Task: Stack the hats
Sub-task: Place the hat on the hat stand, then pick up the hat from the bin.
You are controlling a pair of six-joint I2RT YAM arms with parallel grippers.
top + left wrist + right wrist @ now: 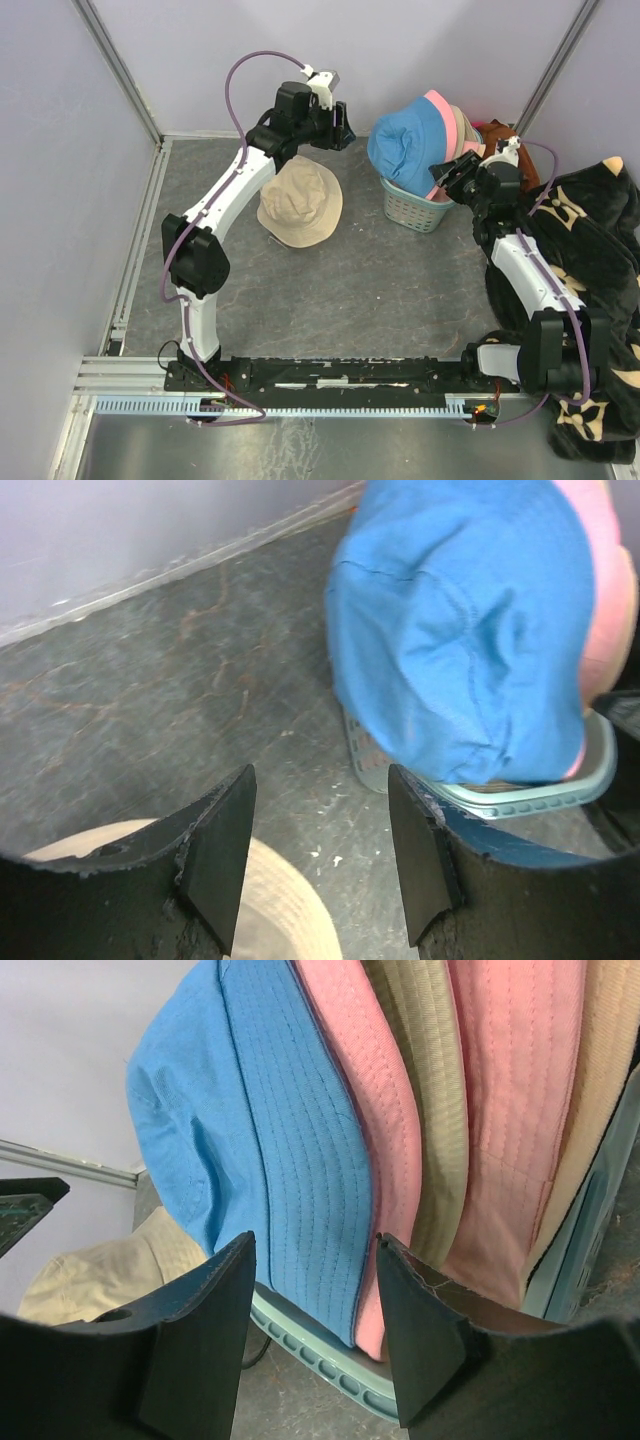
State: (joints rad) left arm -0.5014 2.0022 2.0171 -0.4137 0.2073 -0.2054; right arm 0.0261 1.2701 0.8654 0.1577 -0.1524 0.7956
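A beige hat [300, 203] lies alone on the grey table, crown up; its edge shows under my left gripper [280, 910] and at the left of the right wrist view [90, 1270]. Several hats stand on edge in a teal basket [415, 210]: a blue one [408, 145] [460, 630] [260, 1140] in front, then pink [370, 1090], tan [425, 1080], pink [510, 1110] and beige [600, 1110]. My left gripper [340, 125] [320, 855] hangs open between the beige hat and the basket, holding nothing. My right gripper [455, 175] [315, 1330] is open just before the blue hat's brim and the basket rim [310, 1345].
A black blanket with a beige floral pattern [590, 240] is heaped along the right side, under and beside my right arm. A rust-brown cloth [505, 135] sits behind the basket. Lilac walls close in the back and both sides; a metal rail [135, 250] runs along the left.
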